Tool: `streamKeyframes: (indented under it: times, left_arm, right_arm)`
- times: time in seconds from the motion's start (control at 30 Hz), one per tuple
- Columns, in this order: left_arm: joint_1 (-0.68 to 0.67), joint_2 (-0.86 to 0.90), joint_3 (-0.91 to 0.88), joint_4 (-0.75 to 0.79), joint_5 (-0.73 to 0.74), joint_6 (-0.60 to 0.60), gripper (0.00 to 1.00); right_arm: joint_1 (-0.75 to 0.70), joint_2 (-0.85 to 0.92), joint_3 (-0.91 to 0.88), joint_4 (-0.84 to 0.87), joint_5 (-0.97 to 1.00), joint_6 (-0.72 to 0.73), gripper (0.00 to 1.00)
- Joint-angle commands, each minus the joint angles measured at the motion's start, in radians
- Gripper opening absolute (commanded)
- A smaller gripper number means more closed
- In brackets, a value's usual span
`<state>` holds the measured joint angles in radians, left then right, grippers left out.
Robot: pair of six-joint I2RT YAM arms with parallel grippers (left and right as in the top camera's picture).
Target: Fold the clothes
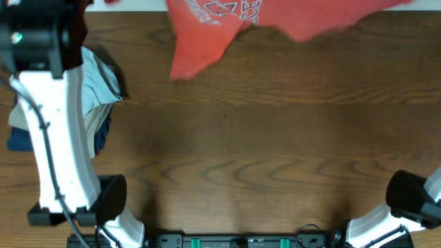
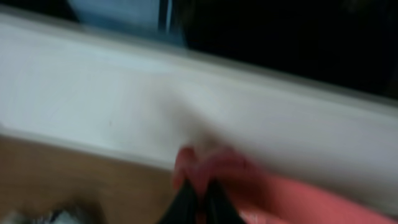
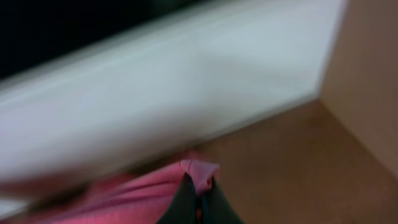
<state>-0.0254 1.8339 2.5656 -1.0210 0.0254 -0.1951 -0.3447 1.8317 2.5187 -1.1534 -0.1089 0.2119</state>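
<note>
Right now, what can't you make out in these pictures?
- Coral-red cotton T-shirt: overhead, top edge cuts off most of it and its white lettering.
- Left claw, right claw: outside the overhead frame; wrist views blurred, so the pinched part of the shirt is unclear.
- Folded light blue-grey garment: overhead, partly under the left arm.

The left arm's long, rounded white link [image 1: 58,138] is capped by a black joint housing [image 1: 38,45], on which a small green light [image 1: 16,38] is seen. A thin black cable [image 1: 45,131] is run along it. The right arm's white link [image 1: 375,224] and black joint [image 1: 406,193] are coloured alike. Dark tapered fingers [image 2: 185,202] are fitted to the left gripper [image 2: 200,190] and right gripper [image 3: 198,186].
</note>
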Motion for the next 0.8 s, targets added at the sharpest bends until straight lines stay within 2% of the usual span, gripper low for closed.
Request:
streamKeyframes:
  times: [0.0, 0.13, 0.23, 0.3, 0.57, 0.77]
  left_arm:
    - [0.013, 0.025, -0.009, -0.180, -0.007, -0.017, 0.06]
    - [0.011, 0.035, -0.078, -0.433, 0.003, -0.035, 0.06]
    - [0.006, 0.036, -0.188, -0.515, 0.133, -0.029, 0.06]
    - [-0.002, 0.036, -0.275, -0.542, 0.203, 0.005, 0.06]
    - [-0.027, 0.036, -0.714, -0.609, 0.195, 0.026, 0.06]
    - [-0.027, 0.029, -1.072, -0.541, 0.191, 0.026, 0.06]
  right_arm:
    - [-0.011, 0.073, -0.053, -0.117, 0.148, 0.009, 0.01]
    - [-0.009, 0.089, -0.175, -0.207, 0.195, -0.032, 0.01]
    - [-0.009, 0.089, -0.328, -0.243, 0.274, -0.032, 0.01]
    - [-0.010, 0.089, -0.423, -0.253, 0.328, -0.006, 0.01]
    - [-0.012, 0.089, -0.797, -0.236, 0.461, 0.090, 0.01]
    - [-0.027, 0.089, -1.022, -0.234, 0.476, 0.168, 0.01]
